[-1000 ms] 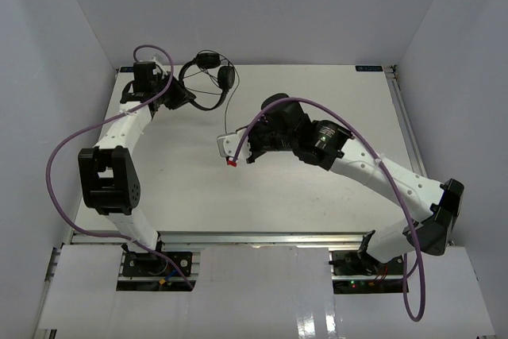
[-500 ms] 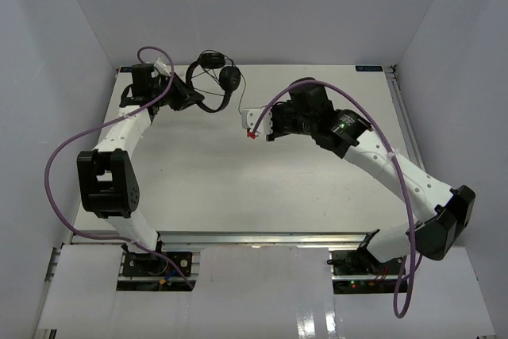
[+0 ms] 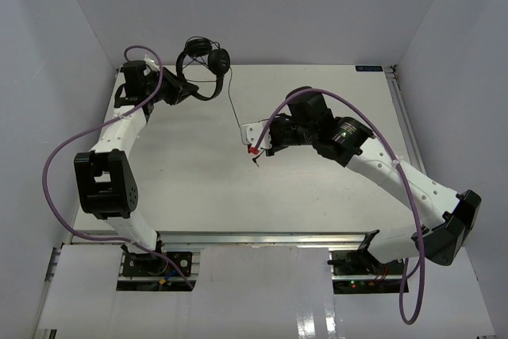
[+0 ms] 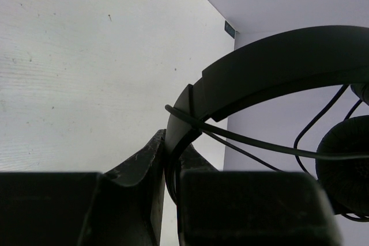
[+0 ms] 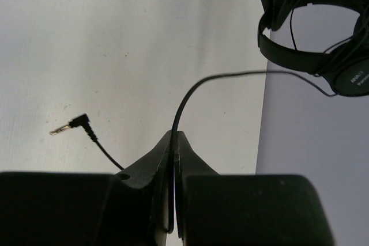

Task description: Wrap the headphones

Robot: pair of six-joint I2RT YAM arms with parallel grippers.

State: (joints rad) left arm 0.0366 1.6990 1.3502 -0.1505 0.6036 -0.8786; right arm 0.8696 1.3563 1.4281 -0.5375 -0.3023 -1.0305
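- where are the headphones (image 3: 208,61)?
- upper left of the frame, headband (image 4: 277,67) clamped in the left tool (image 3: 182,90).
- and the right tool (image 3: 252,143)?
- pinched shut on the cord (image 5: 190,93), centre frame.

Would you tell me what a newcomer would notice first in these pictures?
The black headphones stand out first, gripped by the headband in the shut left gripper at the far left corner of the table. From them a thin cord runs to mid-table, where the right gripper pinches it. Its plug sticks out loose past the fingers.
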